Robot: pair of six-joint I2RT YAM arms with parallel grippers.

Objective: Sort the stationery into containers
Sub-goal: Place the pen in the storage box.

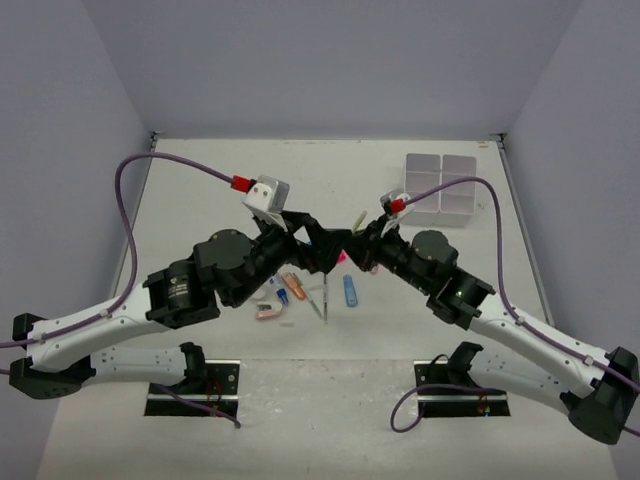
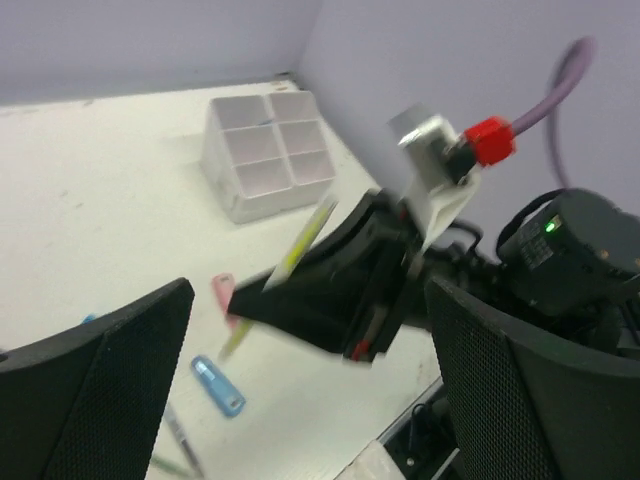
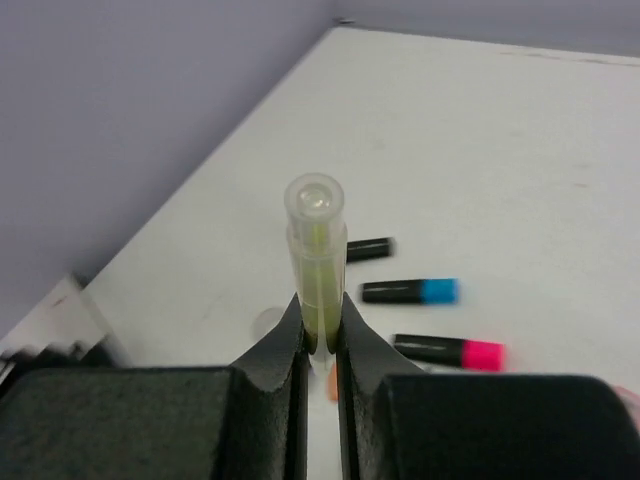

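No text, label, brand, number or sign can be read in any view. The black barrels of the highlighters (image 3: 410,291) lying on the tabletop (image 3: 520,150) are too small and blurred to show any print. The translucent yellow-green pen (image 3: 317,270) seen close in the right wrist view shows no legible marking.

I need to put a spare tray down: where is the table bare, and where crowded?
Bare: the far strip along the back edge, left of the organiser; the near edge between the left arm's base and right arm's base. Crowded: the centre, where stationery lies and arms meet.
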